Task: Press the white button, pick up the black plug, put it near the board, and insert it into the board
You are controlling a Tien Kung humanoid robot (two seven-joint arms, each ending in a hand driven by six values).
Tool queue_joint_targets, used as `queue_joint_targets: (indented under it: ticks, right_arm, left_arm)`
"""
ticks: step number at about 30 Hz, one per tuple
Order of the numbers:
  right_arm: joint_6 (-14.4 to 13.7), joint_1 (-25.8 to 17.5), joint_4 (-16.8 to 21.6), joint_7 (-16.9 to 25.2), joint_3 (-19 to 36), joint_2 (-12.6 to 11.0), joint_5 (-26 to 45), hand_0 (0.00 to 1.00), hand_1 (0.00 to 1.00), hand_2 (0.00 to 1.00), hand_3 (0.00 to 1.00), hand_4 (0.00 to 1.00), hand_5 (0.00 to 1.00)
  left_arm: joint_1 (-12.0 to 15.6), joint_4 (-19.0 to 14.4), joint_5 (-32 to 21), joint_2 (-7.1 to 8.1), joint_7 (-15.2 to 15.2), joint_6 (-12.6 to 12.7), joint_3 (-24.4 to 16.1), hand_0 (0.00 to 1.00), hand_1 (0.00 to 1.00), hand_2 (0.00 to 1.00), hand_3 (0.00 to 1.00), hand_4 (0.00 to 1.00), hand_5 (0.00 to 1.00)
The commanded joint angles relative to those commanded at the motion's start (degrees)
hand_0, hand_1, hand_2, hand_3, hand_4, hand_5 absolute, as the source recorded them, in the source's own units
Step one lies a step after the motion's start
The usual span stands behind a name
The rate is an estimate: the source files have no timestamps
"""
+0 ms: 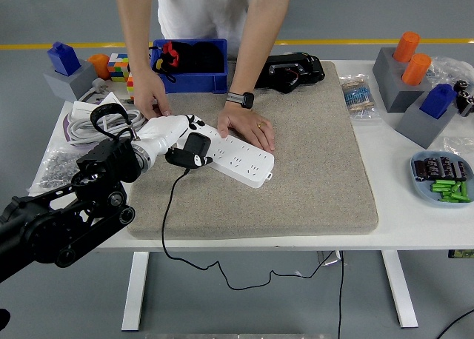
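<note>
My left hand (176,135), white-fingered on a black arm, is shut on the black plug (191,151) and holds it at the left end of the white power strip (235,155) on the grey mat (311,154). The plug's black cord (169,206) drops off the table's front edge. A person across the table presses one hand (248,126) flat on the mat at the strip's far edge. The person's other hand (148,93) hovers just behind my left hand. I cannot make out the strip's white button. My right arm is out of view.
A blue bin (191,55) and a black device (290,71) stand on the mat's back edge. Coiled white cable (92,121), colour cubes (122,66) and a bag of screws (55,163) crowd the left. Grey blocks with orange and blue pegs (407,76) and a parts dish (442,178) sit right.
</note>
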Motion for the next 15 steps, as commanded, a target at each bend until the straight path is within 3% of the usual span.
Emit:
queue_joint_targets:
  ticks: [7,15]
  right_arm:
    - [-0.11,0.21,0.13,0.24,-0.29,-0.05,0.04,0.594,0.497,0.501,0.529,0.631,0.308]
    - [-0.17,0.07,0.04,0.33,-0.82,-0.18,0.26,0.593,0.495,0.5,0.527,0.631,0.309]
  left_arm:
    - [1.1,-1.86,-0.16,1.16,0.32,-0.45,1.1,0.8,0.854,0.806,0.806,0.863,0.46]
    - [1.45,-1.7,-0.22,1.42,-0.07,-0.22,1.12,0.797,0.847,0.803,0.789,0.86,0.458]
